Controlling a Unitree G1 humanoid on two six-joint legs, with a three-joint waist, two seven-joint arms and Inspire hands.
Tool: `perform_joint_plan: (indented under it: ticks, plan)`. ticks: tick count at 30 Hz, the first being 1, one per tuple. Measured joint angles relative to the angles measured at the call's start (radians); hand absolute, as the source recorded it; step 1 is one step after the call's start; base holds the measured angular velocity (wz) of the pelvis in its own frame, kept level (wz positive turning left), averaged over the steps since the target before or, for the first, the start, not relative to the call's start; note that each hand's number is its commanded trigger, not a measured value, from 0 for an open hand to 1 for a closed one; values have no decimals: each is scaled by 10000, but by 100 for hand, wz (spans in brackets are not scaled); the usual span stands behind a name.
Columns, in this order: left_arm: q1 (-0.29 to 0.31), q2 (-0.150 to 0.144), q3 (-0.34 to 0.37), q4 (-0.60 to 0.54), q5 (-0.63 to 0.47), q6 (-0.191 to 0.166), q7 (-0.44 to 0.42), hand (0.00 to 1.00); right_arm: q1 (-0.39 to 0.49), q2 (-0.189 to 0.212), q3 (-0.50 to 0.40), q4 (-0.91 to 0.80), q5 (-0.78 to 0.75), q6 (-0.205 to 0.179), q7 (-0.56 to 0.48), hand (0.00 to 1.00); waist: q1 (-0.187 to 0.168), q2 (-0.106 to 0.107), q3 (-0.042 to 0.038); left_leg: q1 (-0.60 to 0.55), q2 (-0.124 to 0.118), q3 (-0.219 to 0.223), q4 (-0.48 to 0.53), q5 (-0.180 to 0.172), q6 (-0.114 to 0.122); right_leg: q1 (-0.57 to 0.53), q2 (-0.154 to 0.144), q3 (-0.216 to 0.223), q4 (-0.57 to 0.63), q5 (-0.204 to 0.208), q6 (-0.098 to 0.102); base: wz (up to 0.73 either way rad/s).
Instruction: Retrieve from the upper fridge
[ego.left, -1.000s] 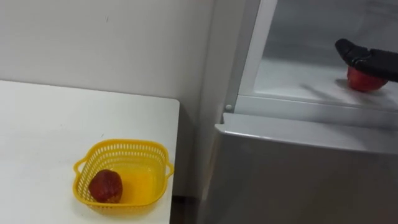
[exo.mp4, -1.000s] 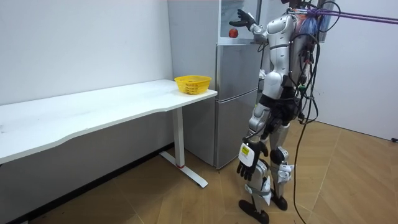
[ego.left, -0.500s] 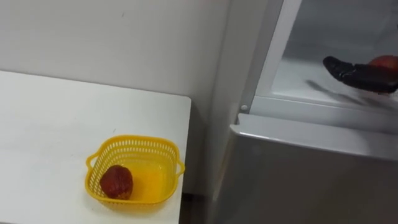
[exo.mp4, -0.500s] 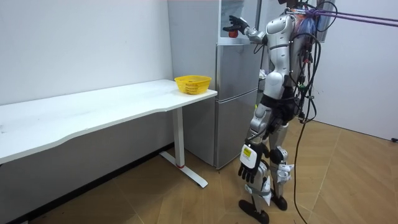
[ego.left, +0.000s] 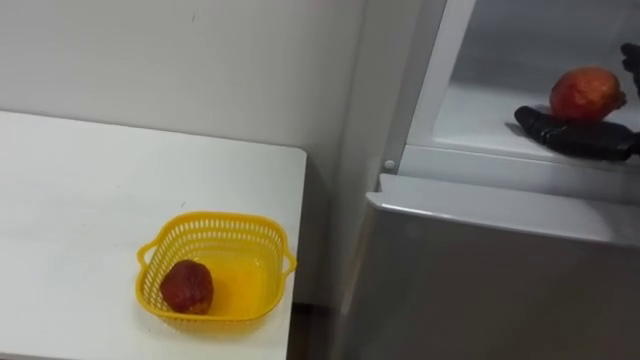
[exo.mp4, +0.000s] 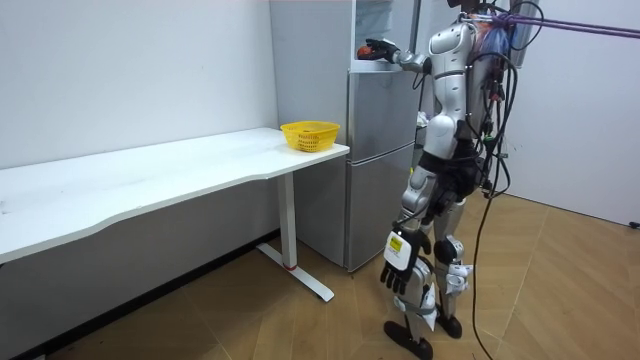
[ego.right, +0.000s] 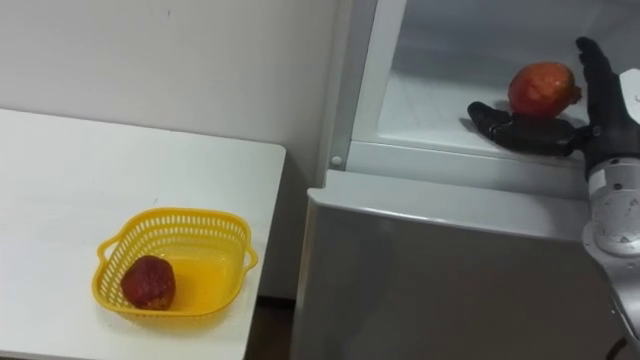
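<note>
A red round fruit (ego.right: 540, 88) is in the open upper fridge compartment (ego.left: 480, 125), above its white shelf. My right hand (ego.right: 585, 130) reaches in from the right. Its fingers (ego.right: 515, 130) stretch out under the fruit, and its thumb stands up beside the fruit, but the hand is open and does not grip the fruit. In the room view I stand upright before the fridge (exo.mp4: 380, 170) with the right arm raised to the compartment. My left hand (exo.mp4: 398, 262) hangs at my side with relaxed fingers.
A yellow basket (ego.left: 215, 218) holding a dark red fruit (ego.left: 187, 287) stands near the right end of the white table (ego.left: 80, 200), just left of the fridge. The grey lower fridge door (ego.left: 500, 280) is closed below the compartment.
The right hand lay over the fruit on the shelf; it has since come under it, and the fruit now sits higher above the shelf edge. The camera shifted slightly.
</note>
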Motion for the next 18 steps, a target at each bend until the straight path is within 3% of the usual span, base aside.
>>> perform_joint_plan:
  ticks: [18]
  plan:
    - [-126,18,14,10,-3,-197,-1,0,-2,-28,2,185,-133,-29,34,0,86,17,-25,68,4,55,-47,5,6,6,14,192,3,1,-2,-1]
